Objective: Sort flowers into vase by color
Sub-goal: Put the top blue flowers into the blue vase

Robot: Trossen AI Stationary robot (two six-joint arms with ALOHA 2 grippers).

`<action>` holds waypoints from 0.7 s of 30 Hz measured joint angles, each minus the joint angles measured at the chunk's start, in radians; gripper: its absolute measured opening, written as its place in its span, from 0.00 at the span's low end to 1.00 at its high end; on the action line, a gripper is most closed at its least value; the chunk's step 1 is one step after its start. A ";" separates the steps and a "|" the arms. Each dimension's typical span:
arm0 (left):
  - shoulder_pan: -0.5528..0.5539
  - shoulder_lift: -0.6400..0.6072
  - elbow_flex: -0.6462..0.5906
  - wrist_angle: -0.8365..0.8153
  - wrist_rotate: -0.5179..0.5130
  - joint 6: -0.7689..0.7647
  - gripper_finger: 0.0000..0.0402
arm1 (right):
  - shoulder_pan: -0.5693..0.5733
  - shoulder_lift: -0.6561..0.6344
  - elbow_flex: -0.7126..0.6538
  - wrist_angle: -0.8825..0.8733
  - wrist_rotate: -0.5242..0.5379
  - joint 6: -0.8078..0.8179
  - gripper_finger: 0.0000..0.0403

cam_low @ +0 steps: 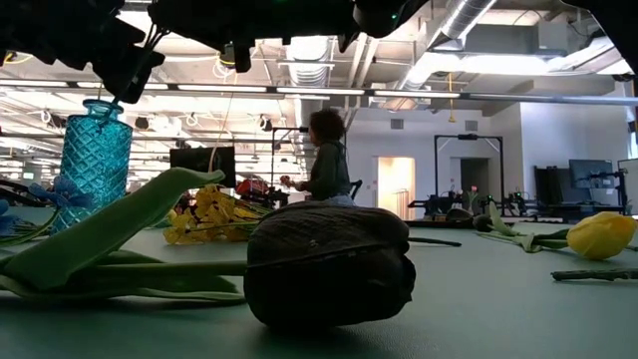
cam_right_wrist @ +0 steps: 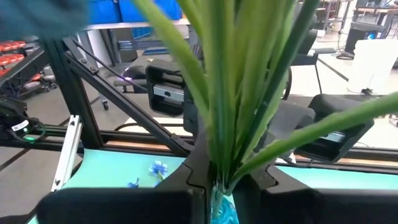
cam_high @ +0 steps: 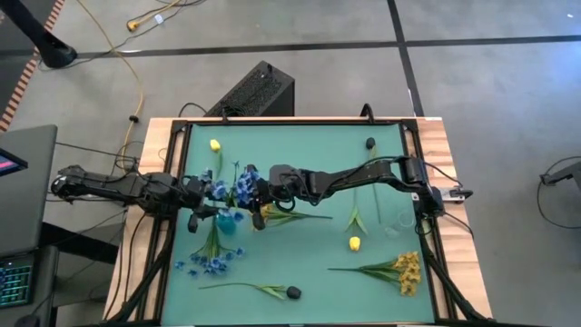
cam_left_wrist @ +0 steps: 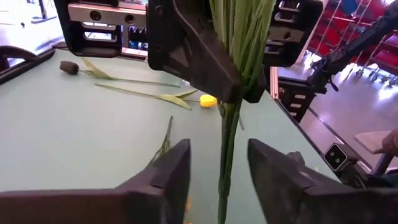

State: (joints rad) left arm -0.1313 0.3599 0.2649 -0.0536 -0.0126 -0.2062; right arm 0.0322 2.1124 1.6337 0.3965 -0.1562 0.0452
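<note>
Open industrial lab, exposed ceiling ducts point(cam_low: 478, 20), equipment racks point(cam_low: 469, 165)

Black box point(cam_high: 257, 90) (behind table), yellow cable point(cam_high: 136, 73), seated person point(cam_low: 324, 160).

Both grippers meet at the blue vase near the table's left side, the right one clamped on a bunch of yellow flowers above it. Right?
Not quite: the flowers the right gripper clamps above the blue vase are blue, as the high view shows. The rest holds: the left gripper is there too, near the table's left side.
</note>
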 joint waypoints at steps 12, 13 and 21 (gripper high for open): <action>0.000 0.000 0.000 0.018 0.007 0.010 0.01 | 0.006 0.000 0.000 0.001 0.001 0.000 0.18; 0.000 0.000 0.000 0.018 0.007 0.010 0.01 | 0.006 0.000 0.000 0.001 0.001 0.000 0.18; 0.000 -0.001 0.000 0.021 0.013 0.010 0.00 | 0.005 0.000 0.000 -0.001 -0.001 0.000 0.33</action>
State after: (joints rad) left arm -0.1314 0.3592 0.2646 -0.0326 0.0006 -0.1959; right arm 0.0376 2.1124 1.6336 0.3952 -0.1570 0.0448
